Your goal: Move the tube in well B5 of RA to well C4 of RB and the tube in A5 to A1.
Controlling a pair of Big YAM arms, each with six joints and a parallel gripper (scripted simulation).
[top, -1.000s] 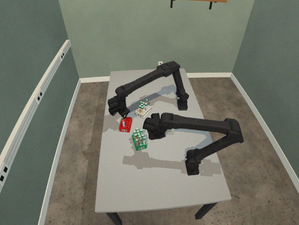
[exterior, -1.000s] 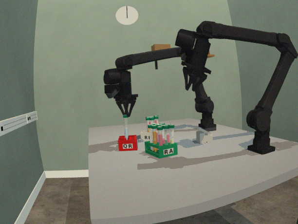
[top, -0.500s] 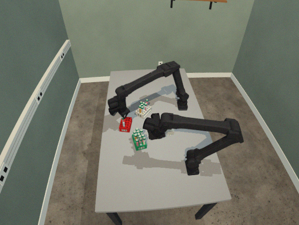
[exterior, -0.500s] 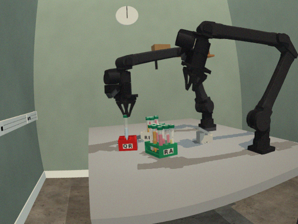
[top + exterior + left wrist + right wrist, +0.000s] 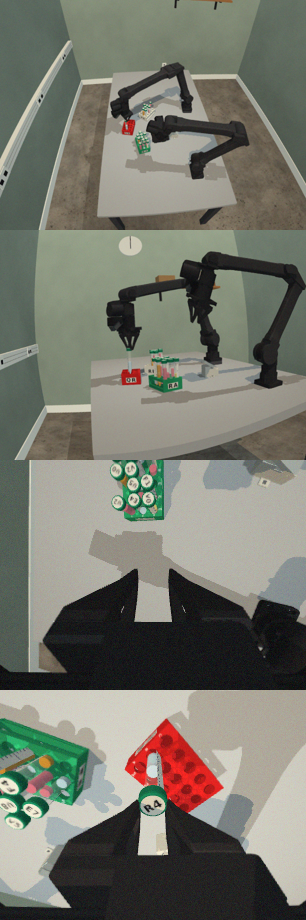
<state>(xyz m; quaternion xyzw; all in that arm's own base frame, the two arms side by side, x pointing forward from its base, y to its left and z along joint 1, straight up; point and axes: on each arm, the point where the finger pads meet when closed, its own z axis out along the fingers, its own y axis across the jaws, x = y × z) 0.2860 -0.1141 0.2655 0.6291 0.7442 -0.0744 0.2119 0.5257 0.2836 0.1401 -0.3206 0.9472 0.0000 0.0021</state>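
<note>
My right gripper (image 5: 129,348) (image 5: 152,805) is shut on the green-capped tube marked R4 (image 5: 126,127) (image 5: 129,360) (image 5: 154,776), by the cap. The tube stands nearly upright over the red rack QR, its lower end at the rack's top; how deep it sits I cannot tell. My left gripper (image 5: 196,322) (image 5: 153,574) is partly open and empty, high above the table. The green rack RA (image 5: 138,145) (image 5: 165,389) (image 5: 161,490) holds several green-capped tubes. The white rack RB (image 5: 151,116) (image 5: 146,370) also holds several tubes. Which wells are filled is too small to tell.
The red rack QR (image 5: 128,131) (image 5: 137,375) (image 5: 170,728) stands beside RA and RB near the table's far edge from the bases; its other visible wells look empty. A small pale block (image 5: 174,136) (image 5: 213,372) lies under the left arm, partly hidden in the top view.
</note>
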